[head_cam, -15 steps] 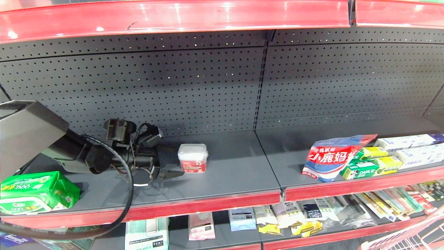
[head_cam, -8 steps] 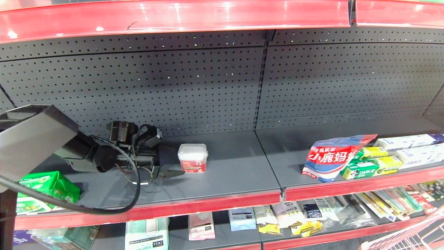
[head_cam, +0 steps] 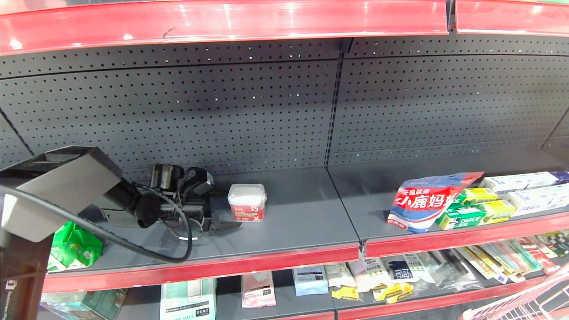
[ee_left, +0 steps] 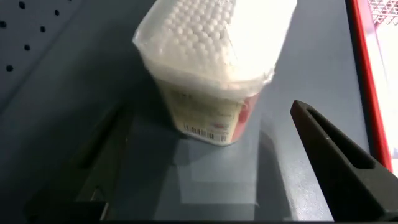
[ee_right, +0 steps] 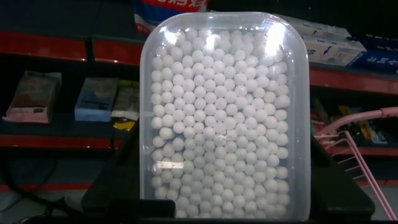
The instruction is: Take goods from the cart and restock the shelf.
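R tool (ee_right: 224,193) nearest: clenched on a clear cotton-swab tub (ee_right: 224,112), swab heads facing the wrist cam, dark fingers (ee_right: 339,180) tight on both sides; past it, the pink wire cart (ee_right: 367,127) and lower-shelf packets (ee_right: 93,98).

On the grey shelf (head_cam: 284,231) w/ red front strip: green pack (head_cam: 73,249) at the left end near the front edge, partly behind the L arm; L tool (head_cam: 222,210) lies low over the board, released, jaws wide apart; cotton-swab box (head_cam: 246,202) stands upright just ahead of the fingertips, touching neither finger, white swabs on top, red label.

Farther right – red-and-blue pouch (head_cam: 426,200) leans against green-yellow toothpaste boxes (head_cam: 475,209); white cartons (head_cam: 529,186) beside them; pegboard back panel (head_cam: 222,111) behind all.
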Robot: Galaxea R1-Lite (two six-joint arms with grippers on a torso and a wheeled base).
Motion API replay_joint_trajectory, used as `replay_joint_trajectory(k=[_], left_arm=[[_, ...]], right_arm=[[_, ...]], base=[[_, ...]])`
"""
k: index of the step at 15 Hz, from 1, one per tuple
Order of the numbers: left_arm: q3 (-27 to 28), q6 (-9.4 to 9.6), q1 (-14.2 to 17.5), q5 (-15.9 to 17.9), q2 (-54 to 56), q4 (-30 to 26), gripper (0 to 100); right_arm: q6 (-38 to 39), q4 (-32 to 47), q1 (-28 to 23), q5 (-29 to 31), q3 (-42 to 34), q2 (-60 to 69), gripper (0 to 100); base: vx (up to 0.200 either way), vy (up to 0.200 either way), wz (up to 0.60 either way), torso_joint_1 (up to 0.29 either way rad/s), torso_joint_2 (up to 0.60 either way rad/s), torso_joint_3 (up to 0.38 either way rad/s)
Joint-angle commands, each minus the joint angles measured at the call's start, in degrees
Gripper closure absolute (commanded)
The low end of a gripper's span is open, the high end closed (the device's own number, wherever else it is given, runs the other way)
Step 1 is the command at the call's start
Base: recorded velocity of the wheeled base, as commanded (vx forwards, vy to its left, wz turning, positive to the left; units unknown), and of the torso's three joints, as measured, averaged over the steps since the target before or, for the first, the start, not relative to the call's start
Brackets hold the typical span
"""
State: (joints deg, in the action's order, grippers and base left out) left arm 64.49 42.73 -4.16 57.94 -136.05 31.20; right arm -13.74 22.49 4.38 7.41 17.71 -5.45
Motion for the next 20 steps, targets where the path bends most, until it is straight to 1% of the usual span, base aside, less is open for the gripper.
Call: replay_joint_trajectory(k=[1,3,4,5,7,9,10,11,14,17,20], left_arm=[[0.2,-0.01,-0.59,0.07,-0.62,-0.08,0],[1.96,-1.33,-1.47,0.15,-1.59,0.01,0],[2.66,-1.51,-1.56,0.07,-1.94,0.01,0],[4.95,-2.56,-2.26,0.07,-2.29,0.01,0],[7.49,-5.11,-3.14,0.07,-2.73,0.01,0],[9.25,-6.25,-4.1,0.07,-3.35,0.01,0],[9.78,-6.43,-4.28,0.07,-3.35,0.01,0],[10.04,-7.22,-4.9,0.07,-3.52,0.01,0],[10.22,-7.75,-5.6,-0.46,-3.7,-0.08,0],[13.56,-7.84,-6.13,-1.16,-5.28,-0.17,0],[13.56,-8.19,-6.65,-2.83,-5.19,-0.35,0]], right_arm=[[-0.06,0.01,0.02,-0.03,-0.57,-0.09,100],[-0.15,-0.08,0.02,-0.03,-1.1,-0.09,100],[-0.06,-0.08,0.02,-0.03,-1.1,-0.09,100],[-0.06,0.01,0.02,-0.03,-1.19,-0.09,100],[-0.06,-0.08,0.02,-0.03,-1.63,-0.09,100],[-0.06,-0.08,0.02,-0.03,-1.72,-0.09,100],[-0.06,-0.08,0.02,-0.03,-1.72,-0.09,100],[-0.06,-0.08,0.02,-0.03,-1.72,-0.09,100],[-0.06,-0.08,0.02,-0.03,-1.72,-0.09,100],[-0.06,0.01,0.02,-0.03,-1.72,-0.09,100],[-0.06,0.01,0.02,-0.03,-1.72,-0.09,100]], base=[[0.0,0.0,0.0,0.0,0.0,0.0],[0.0,0.0,0.0,0.0,0.0,0.0],[0.0,0.0,0.0,0.0,0.0,0.0],[0.0,0.0,0.0,0.0,0.0,0.0],[0.0,0.0,0.0,0.0,0.0,0.0],[0.0,0.0,0.0,0.0,0.0,0.0],[0.0,0.0,0.0,0.0,0.0,0.0],[0.0,0.0,0.0,0.0,0.0,0.0],[0.0,0.0,0.0,0.0,0.0,0.0],[0.0,0.0,0.0,0.0,0.0,0.0],[0.0,0.0,0.0,0.0,0.0,0.0]])
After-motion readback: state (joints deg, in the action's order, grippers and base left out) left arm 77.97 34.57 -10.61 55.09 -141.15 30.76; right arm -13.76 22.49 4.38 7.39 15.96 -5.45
